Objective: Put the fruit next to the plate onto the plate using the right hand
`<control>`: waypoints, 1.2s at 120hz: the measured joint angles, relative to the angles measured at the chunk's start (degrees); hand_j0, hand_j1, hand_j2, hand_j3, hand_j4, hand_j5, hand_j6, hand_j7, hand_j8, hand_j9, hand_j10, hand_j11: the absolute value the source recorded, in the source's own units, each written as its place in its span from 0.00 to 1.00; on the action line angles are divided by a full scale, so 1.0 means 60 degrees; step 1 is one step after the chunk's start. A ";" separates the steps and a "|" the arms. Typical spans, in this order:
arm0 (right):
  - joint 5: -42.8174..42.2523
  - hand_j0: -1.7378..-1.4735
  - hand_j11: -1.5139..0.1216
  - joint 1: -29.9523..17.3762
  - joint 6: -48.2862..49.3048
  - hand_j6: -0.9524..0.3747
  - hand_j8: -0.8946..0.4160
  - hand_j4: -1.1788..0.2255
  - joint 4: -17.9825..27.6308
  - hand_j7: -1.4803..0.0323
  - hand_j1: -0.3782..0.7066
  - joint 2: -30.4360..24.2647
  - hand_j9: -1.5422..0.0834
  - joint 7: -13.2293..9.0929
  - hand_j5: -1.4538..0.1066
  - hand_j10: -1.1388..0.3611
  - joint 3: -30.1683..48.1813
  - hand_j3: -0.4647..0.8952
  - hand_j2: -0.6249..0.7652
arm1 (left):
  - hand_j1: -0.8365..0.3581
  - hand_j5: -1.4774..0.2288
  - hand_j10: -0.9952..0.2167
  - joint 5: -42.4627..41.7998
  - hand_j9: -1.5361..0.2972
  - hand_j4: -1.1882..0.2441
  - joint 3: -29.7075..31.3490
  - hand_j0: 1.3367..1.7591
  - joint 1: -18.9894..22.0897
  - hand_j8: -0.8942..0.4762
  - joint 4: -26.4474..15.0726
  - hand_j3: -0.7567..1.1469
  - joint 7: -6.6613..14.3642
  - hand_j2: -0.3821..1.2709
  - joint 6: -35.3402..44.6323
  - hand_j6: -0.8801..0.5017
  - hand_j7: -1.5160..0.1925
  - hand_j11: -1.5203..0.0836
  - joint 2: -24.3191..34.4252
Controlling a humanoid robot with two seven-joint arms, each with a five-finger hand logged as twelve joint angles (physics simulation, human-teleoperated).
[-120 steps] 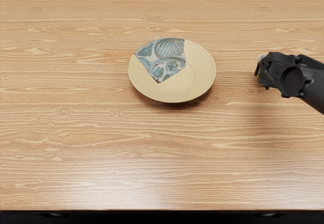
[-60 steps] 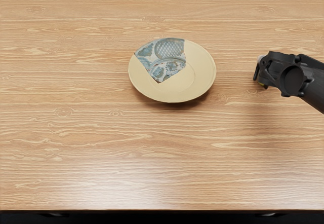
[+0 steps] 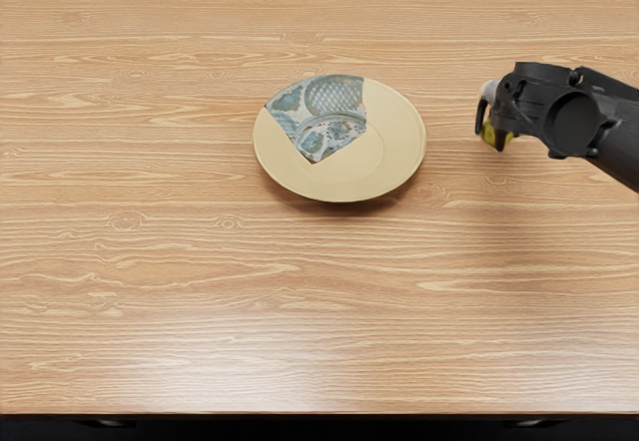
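Right hand (image 3: 527, 110), closed around the yellow fruit (image 3: 490, 138), has moved nearer the plate (image 3: 401, 134).

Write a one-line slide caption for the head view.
Right hand grips a mostly hidden yellow fruit, to the right of the tan, partly patterned plate on a wooden table.

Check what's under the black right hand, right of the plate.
Only a sliver of a yellow fruit shows, gripped at the lower left edge of the black right hand. The hand covers the rest, so its kind cannot be told.
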 joint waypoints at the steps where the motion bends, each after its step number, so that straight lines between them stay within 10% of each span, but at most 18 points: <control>1: -0.0002 0.36 0.22 0.0035 0.0023 0.54 0.56 0.29 0.0041 0.25 0.70 -0.0001 0.24 0.0000 0.11 0.27 -0.0001 0.34 0.57 | 0.98 0.85 0.81 0.0000 0.83 0.82 0.0000 0.76 0.0000 0.64 0.0000 0.40 0.0000 0.23 0.0000 0.63 0.88 0.94 0.0000; 69: 0.0064 0.34 0.20 0.1454 0.0620 0.54 0.59 0.31 0.0967 0.24 0.71 0.1352 0.22 0.0001 0.05 0.23 0.0117 0.34 0.59 | 0.98 0.85 0.81 -0.0001 0.83 0.82 0.0001 0.76 0.0000 0.64 0.0000 0.40 -0.0001 0.23 0.0000 0.63 0.88 0.94 0.0000; 86: 0.0087 0.33 0.20 0.1277 0.0178 0.44 0.44 0.28 0.0938 0.24 0.68 0.1514 0.22 0.0014 0.11 0.22 0.0107 0.34 0.79 | 0.98 0.85 0.81 -0.0001 0.83 0.82 0.0002 0.76 0.0000 0.64 0.0000 0.40 -0.0001 0.23 0.0000 0.63 0.88 0.94 0.0000; 114: 0.0059 0.31 0.20 0.1059 -0.0088 0.35 0.34 0.26 0.0917 0.24 0.63 0.1564 0.22 0.0018 0.15 0.21 0.0039 0.34 0.86 | 0.98 0.85 0.81 -0.0002 0.83 0.82 0.0003 0.76 0.0000 0.64 0.0000 0.40 -0.0001 0.23 0.0000 0.63 0.88 0.94 0.0000; 144: 0.0265 0.31 0.70 0.0980 -0.0465 0.60 0.57 0.66 0.0883 0.75 0.22 0.1571 0.72 0.0068 0.69 0.59 0.0112 0.34 0.58 | 0.98 0.85 0.81 -0.0002 0.83 0.82 0.0003 0.76 0.0000 0.64 0.0000 0.40 0.0000 0.23 0.0000 0.63 0.88 0.94 0.0000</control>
